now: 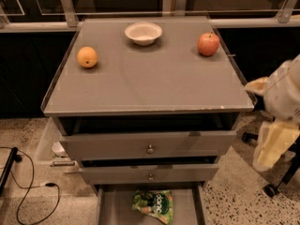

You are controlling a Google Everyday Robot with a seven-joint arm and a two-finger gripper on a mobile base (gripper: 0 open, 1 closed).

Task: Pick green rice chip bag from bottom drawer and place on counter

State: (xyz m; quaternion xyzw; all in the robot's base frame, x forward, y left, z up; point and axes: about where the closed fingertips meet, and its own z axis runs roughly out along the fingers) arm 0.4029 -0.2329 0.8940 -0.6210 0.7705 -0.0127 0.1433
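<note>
The green rice chip bag [153, 206] lies crinkled on the floor of the open bottom drawer [115, 209], near the drawer's middle. The counter [150, 81] is the broad grey top of the cabinet above it. My gripper [273, 144] hangs with the white and cream arm at the right edge of the view, off the counter's front right corner. It is well to the right of the bag and higher than it, and it touches nothing.
On the counter are an orange [87, 56] at left, a white bowl [143, 33] at the back and a red apple [208, 43] at right. Two knobbed drawers [150, 148] stand slightly pulled out above the bottom one. A black cable [28, 191] lies on the floor at left.
</note>
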